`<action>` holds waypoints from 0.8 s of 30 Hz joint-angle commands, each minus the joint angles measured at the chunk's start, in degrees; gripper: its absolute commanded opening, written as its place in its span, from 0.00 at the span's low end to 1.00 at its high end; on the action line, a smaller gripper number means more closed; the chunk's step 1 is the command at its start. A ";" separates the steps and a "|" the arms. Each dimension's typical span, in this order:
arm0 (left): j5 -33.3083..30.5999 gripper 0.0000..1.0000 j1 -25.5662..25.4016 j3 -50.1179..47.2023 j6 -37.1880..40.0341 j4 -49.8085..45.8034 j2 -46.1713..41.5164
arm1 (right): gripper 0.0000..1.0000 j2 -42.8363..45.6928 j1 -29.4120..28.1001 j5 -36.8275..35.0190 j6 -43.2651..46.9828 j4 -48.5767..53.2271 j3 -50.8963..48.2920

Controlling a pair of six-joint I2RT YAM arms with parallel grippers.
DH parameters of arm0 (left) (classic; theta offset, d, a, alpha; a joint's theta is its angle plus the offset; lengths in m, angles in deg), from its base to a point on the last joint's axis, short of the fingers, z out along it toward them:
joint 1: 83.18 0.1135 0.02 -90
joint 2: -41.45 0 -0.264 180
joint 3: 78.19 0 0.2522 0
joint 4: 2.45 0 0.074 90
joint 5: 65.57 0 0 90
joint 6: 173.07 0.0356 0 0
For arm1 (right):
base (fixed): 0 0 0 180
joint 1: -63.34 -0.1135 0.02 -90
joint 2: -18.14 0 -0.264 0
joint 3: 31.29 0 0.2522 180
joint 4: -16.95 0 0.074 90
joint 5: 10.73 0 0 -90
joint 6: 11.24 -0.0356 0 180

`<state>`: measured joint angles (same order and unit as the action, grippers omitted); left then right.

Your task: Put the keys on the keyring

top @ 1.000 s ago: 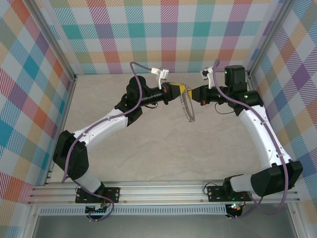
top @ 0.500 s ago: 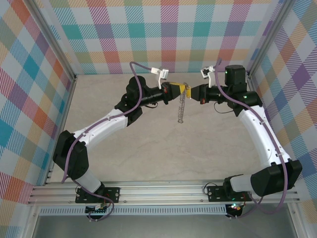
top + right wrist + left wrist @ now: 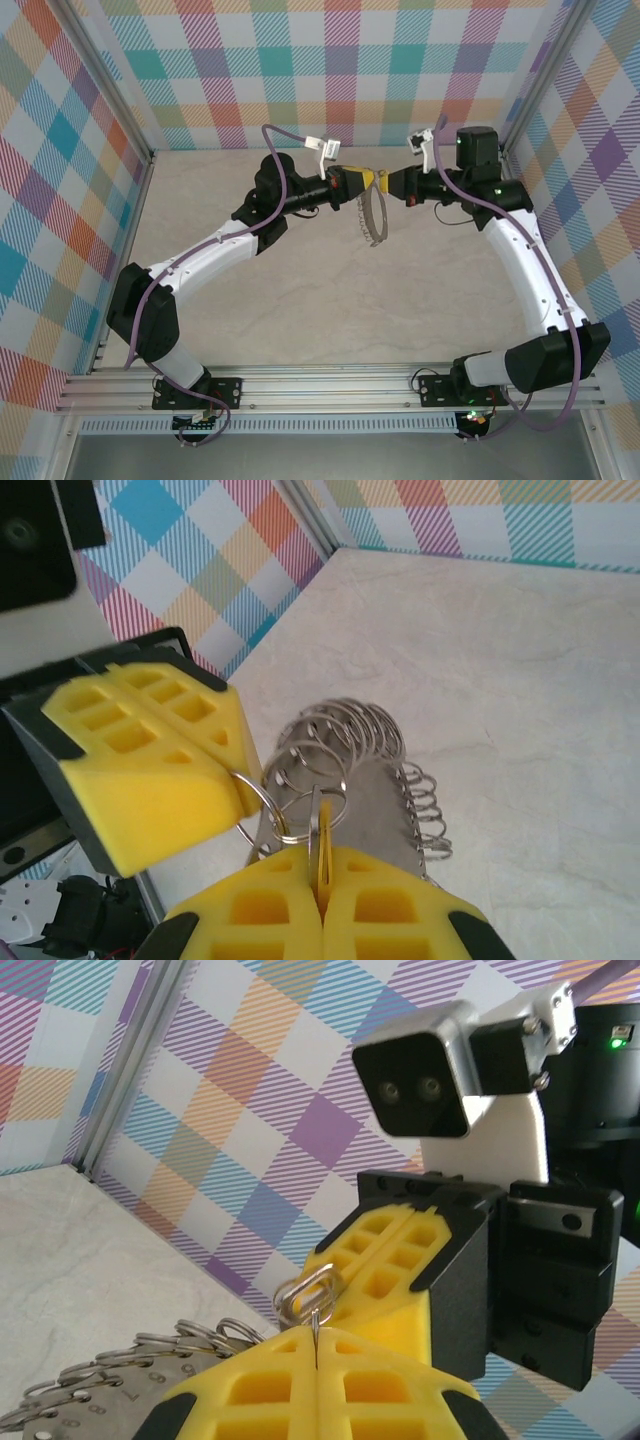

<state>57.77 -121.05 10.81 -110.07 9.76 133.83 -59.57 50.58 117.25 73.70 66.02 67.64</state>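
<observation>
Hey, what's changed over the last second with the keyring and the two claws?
The keyring, hanging where the claws meet, swung left to edge-on, then back right, showing as a loop again. The right claw edged slightly toward the far wall. Nothing let go: left claw stayed shut on the keyring, right claw on the key.

Overhead, close opposed wrist views share keyring [image 3: 375, 730]

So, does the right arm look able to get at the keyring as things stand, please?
Probably yes. The right gripper, shut on the key, sits tip to tip with the left gripper, which holds the keyring hanging in the air. The key's end seems to touch its rings, with nothing between.
</observation>
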 commanded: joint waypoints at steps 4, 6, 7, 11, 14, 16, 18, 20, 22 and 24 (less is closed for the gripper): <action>0.80 0.00 -0.80 0.87 -0.18 2.85 -1.41 | 0.00 -2.41 0.29 2.06 2.15 2.15 5.80; 0.93 0.00 -0.79 1.00 -0.24 2.69 -1.48 | 0.00 -2.91 0.31 2.67 2.29 2.59 6.73; 0.96 0.00 -0.80 0.97 -0.21 2.70 -1.44 | 0.00 -3.18 0.28 2.93 2.32 2.74 7.14; 1.48 0.00 -0.80 1.48 -0.16 2.24 -1.08 | 0.00 -3.59 0.28 3.29 2.29 3.01 8.15; 1.96 0.00 -0.80 1.83 -0.14 1.69 -0.71 | 0.00 -3.95 0.32 3.08 2.33 3.34 9.24; 2.47 0.00 -0.80 2.22 0.25 0.66 -0.37 | 0.00 -4.36 0.28 2.43 2.49 4.04 10.12; 3.02 0.00 -0.78 2.96 0.97 -1.26 -0.10 | 0.00 -4.72 0.26 1.48 2.55 4.79 10.55; 3.23 0.00 -0.79 3.30 1.50 -2.56 0.06 | 0.00 -4.99 0.27 0.51 2.54 4.90 10.55; 3.09 0.00 -0.80 3.68 2.26 -4.12 0.16 | 0.00 -5.35 0.29 -0.90 2.30 4.94 10.46; 2.96 0.04 -0.80 4.09 3.35 -5.90 0.34 | 0.00 -5.69 0.27 -2.34 2.09 4.97 10.45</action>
<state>57.12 -121.03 12.94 -108.93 6.86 133.85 -64.12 50.56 117.16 75.16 72.62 75.84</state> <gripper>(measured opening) 0.049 0.050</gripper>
